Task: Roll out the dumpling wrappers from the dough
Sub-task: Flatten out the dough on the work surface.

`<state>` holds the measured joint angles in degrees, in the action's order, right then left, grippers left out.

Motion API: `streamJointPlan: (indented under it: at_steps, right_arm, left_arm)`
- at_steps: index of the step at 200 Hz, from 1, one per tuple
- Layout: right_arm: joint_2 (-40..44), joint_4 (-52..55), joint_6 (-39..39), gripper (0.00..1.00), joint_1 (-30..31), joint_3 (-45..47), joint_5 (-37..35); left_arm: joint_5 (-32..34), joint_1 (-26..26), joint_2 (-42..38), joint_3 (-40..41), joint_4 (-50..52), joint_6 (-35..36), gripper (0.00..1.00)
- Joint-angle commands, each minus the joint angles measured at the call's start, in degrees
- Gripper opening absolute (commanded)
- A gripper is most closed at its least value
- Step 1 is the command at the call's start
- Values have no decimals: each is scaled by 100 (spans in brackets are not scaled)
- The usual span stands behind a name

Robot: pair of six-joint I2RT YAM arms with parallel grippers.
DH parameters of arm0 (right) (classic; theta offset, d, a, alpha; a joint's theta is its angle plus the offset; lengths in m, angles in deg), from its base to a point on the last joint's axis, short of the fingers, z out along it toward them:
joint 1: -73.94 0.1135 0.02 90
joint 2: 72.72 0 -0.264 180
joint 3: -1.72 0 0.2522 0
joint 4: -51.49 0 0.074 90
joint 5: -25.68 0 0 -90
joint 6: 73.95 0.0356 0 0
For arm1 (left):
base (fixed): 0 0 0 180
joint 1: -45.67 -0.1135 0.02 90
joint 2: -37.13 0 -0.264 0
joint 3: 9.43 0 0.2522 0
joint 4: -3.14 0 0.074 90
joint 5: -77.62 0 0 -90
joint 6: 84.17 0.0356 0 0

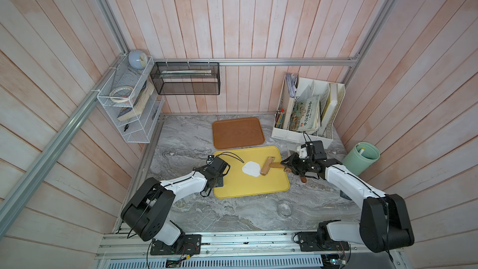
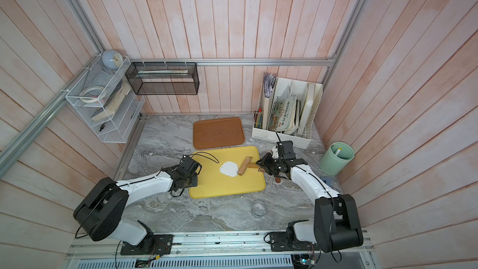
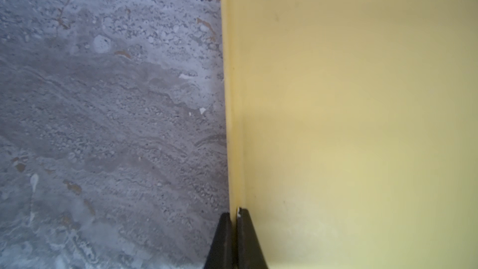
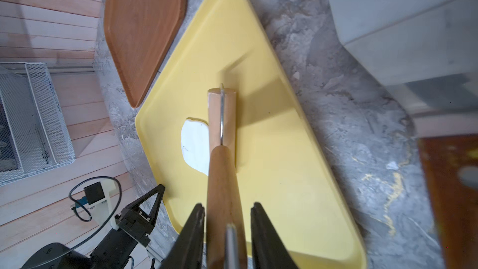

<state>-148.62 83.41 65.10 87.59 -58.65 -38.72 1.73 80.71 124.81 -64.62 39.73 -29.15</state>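
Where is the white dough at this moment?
In a top view the dough lies near the middle of the yellow tray, the wooden roller held by the right gripper at its right edge.

In both top views the roller (image 1: 266, 170) covers the dough (image 1: 249, 168) margin at its 3 o'clock side. In the left wrist view only the tips of the left gripper (image 3: 233, 218) show; the frame edge cuts off the rest. The right gripper (image 4: 227, 204) fingers (image 4: 191, 234) are likewise cut off. Contents of the green cup (image 1: 358, 167), at 3 o'clock from the yellow tray (image 1: 248, 190), are too small to identify.
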Motion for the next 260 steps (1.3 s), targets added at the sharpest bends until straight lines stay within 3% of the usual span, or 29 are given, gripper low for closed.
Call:
streamJointPlan:
  at_steps: [1, 33, 69, 115, 143, 174, 209, 260]
  right_arm:
    - [-12, -104, 97, 0, 691, -897, -268]
    - [-605, -894, 186, 0, 1226, -835, 222]
    - [-1138, -1160, 93, 0, 1307, -573, 261]
    - [-1517, -448, -312, 0, 909, 181, -533]
    - [-1749, -581, -316, 0, 814, 562, -797]
    - [-2097, -1110, -170, 0, 1254, 355, -413]
    - [-2376, -1070, -177, 0, 1298, -102, -248]
    - [-1713, -1625, 54, 0, 1342, -1068, 955]
  left_arm:
    - [-427, 108, 399, 294, 745, 123, 0]
    - [-429, 108, 395, 297, 740, 123, 0]
    - [-430, 108, 399, 294, 740, 123, 0]
    - [-430, 108, 399, 297, 740, 123, 0]
    - [-433, 106, 394, 302, 736, 123, 0]
    - [-435, 108, 399, 294, 740, 122, 0]
    - [-431, 108, 394, 308, 740, 119, 0]
    - [-435, 108, 398, 299, 740, 121, 0]
